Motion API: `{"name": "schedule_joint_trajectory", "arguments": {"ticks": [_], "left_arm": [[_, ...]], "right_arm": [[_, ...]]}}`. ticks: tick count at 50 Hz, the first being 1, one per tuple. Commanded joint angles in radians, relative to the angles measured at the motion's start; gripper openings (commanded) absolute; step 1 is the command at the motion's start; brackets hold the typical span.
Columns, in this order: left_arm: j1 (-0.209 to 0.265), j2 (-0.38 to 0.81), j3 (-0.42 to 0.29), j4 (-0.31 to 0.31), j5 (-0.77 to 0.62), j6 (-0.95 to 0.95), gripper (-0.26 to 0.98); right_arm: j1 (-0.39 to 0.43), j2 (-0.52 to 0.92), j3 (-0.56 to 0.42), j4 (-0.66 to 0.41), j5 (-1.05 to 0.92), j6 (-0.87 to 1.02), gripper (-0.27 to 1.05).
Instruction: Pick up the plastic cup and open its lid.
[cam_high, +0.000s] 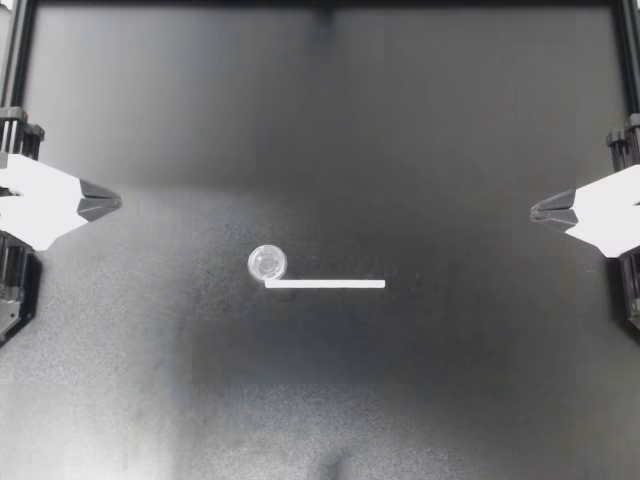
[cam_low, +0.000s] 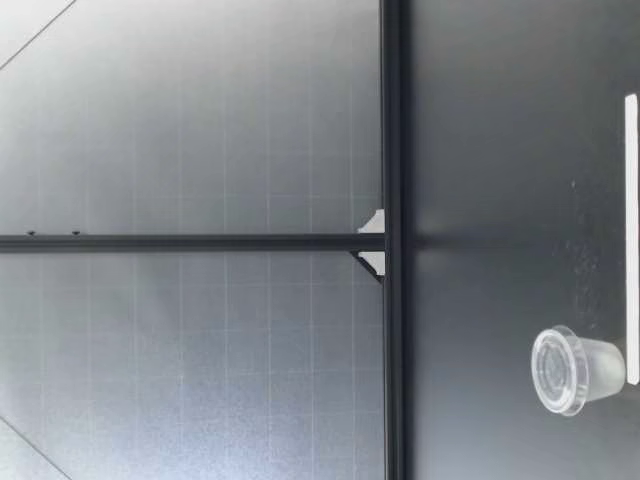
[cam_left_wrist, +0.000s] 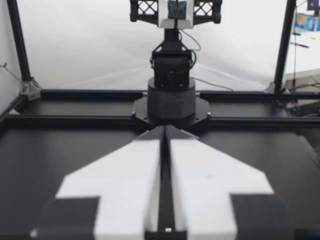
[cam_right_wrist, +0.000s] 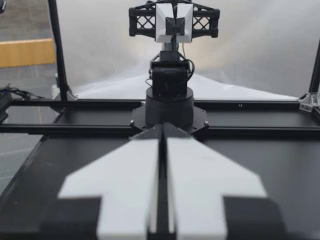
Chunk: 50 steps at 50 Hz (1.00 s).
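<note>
A small clear plastic cup (cam_high: 267, 263) with its lid on stands upright on the black table, a little left of centre, touching the end of a white strip (cam_high: 325, 284). The low view shows the cup (cam_low: 578, 369) with its lidded rim on top. My left gripper (cam_high: 112, 203) is shut at the left edge, well away from the cup. At the right edge my right gripper (cam_high: 538, 211) is shut too. Each wrist view shows its own fingers pressed together, left gripper (cam_left_wrist: 164, 131) and right gripper (cam_right_wrist: 162, 128), with nothing held and the cup hidden.
The white strip (cam_low: 631, 210) lies flat beside the cup. A black frame rail (cam_low: 392, 240) runs along the table's far edge. Each wrist view shows the opposite arm's base (cam_left_wrist: 171, 100) (cam_right_wrist: 169, 100) across the table.
</note>
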<state>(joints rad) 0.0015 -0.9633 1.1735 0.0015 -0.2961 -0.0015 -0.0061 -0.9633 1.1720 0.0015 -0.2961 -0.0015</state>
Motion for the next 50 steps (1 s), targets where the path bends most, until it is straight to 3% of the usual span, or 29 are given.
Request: {"name": "schedule_joint_trajectory", "arguments": {"ticks": [1,18,28,50], "left_arm": [[0.006,0.002,-0.012,0.0,-0.031,-0.003,-0.18],[0.008,0.084,0.034,0.0,-0.075,0.005,-0.18],[0.018,0.25,0.066,0.0,-0.069,-0.002,-0.18],[0.041,0.558,0.067,0.0,-0.067,0.015,-0.17]], "right_arm": [[0.0,-0.002,-0.015,-0.003,-0.009,0.0,-0.15],[0.0,0.072,-0.02,-0.003,-0.121,-0.003,-0.18],[-0.002,0.264,-0.063,-0.002,-0.172,0.002,-0.18],[-0.012,0.699,-0.233,0.003,-0.198,0.005,-0.18]]}}
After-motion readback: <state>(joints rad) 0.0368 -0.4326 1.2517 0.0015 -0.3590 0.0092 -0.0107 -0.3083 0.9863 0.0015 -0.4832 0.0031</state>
